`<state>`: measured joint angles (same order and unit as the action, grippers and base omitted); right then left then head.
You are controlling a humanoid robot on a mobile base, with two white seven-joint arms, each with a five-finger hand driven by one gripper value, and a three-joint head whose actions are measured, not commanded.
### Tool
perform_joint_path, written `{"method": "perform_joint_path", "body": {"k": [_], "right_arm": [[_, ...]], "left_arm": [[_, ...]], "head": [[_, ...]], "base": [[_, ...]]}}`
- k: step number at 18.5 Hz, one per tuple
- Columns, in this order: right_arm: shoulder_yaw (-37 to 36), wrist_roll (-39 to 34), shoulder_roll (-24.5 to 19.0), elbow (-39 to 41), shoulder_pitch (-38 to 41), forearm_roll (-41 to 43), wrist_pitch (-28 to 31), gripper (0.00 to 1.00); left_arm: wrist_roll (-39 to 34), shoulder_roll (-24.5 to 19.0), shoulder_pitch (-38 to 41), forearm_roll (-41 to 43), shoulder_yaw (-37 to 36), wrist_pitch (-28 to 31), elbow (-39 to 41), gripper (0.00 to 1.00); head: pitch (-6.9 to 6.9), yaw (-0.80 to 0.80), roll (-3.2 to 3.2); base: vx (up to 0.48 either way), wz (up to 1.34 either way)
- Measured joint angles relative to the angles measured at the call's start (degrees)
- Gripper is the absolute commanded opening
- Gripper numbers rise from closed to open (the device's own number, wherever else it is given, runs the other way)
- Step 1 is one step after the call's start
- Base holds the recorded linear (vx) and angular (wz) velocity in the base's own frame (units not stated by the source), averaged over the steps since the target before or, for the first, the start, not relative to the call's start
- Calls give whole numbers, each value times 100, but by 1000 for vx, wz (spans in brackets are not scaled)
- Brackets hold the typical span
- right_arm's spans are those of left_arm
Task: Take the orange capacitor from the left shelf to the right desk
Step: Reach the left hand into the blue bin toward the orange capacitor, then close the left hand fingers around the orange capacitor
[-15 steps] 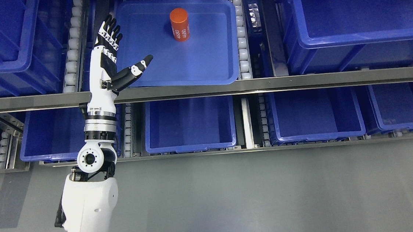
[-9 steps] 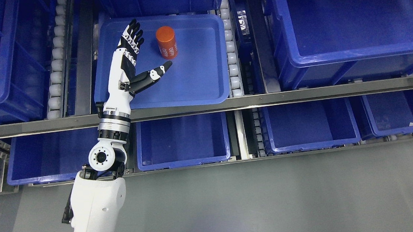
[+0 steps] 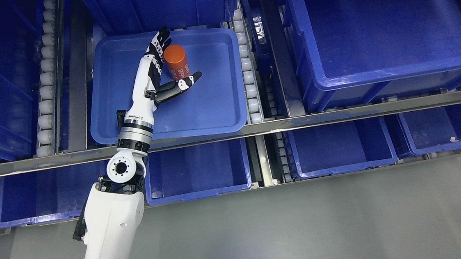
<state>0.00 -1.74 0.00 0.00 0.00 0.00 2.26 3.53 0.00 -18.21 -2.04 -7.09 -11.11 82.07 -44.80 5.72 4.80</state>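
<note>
An orange capacitor [image 3: 177,62], a short cylinder with white print on its side, stands in a shallow blue tray [image 3: 212,102] on the upper shelf level. My left hand [image 3: 170,66] reaches into the tray from the lower left and is open. Its fingers [image 3: 159,44] stretch up along the capacitor's left side. The thumb [image 3: 181,85] points right just below the capacitor. The cylinder sits in the crook between them; I cannot tell whether the hand touches it. The right arm does not show.
Deep blue bins fill the shelf: a large one [image 3: 374,27] to the right, others at the left and behind the tray. White roller tracks [image 3: 246,68] flank the tray. A steel rail [image 3: 336,115] crosses in front, with lower bins [image 3: 200,169] beneath. Grey floor lies below.
The camera has shifted, so the whole shelf sits lower and further left. My left hand has reached further into the tray, from left of the capacitor to right beside it, the thumb under it.
</note>
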Motion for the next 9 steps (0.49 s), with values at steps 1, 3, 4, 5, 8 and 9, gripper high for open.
{"method": "perform_joint_path", "body": {"k": [1, 3, 4, 5, 8, 9], "right_arm": [[0, 7, 0, 0, 0, 0, 0, 100], [0, 18, 0, 0, 0, 0, 0, 100], [0, 18, 0, 0, 0, 0, 0, 100], [0, 18, 0, 0, 0, 0, 0, 100], [0, 18, 0, 0, 0, 0, 0, 100], [0, 18, 0, 0, 0, 0, 0, 100]], "left_arm": [[0, 0, -39, 37, 12, 5, -44, 100], [1, 0, -105, 95, 36, 107, -125, 100], [2, 0, -132, 113, 46, 182, -161, 100], [2, 0, -169, 129, 56, 279, -192, 100], [19, 0, -317, 163, 81, 598, -274, 100], [55, 0, -382, 170, 90, 726, -301, 99]], "head": [[0, 0, 0], [0, 0, 0], [0, 0, 0], [0, 0, 0], [0, 0, 0], [0, 0, 0]], "base": [[28, -11], [11, -2], [0, 0], [0, 0], [-3, 1], [0, 0]]}}
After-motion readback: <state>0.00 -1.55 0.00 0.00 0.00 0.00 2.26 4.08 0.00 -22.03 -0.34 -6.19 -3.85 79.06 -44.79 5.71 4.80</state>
